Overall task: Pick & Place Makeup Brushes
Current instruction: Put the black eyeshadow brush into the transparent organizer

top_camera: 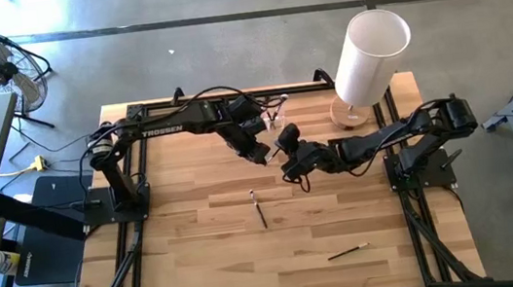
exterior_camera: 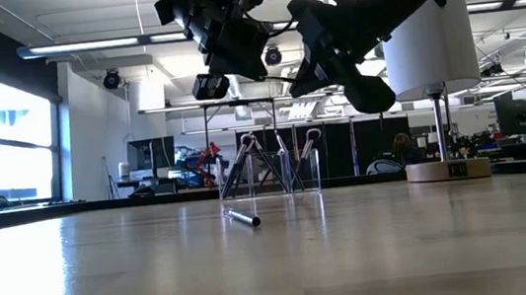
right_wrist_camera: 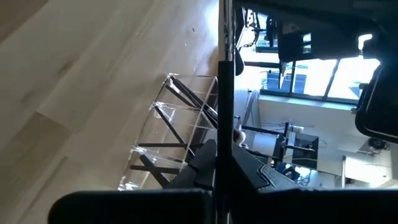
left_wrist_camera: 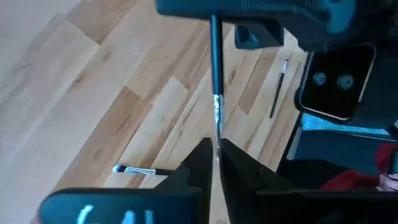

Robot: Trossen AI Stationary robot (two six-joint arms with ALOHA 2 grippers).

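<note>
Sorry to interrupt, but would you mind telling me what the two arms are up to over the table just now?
They appear to be passing a makeup brush between them in mid-air above the table. The left gripper and the right gripper each have their jaws closed on that brush. Behind them, the clear holder already has several brushes in it. Two more brushes lie loose on the wood, one near the middle and one toward the front.
</note>
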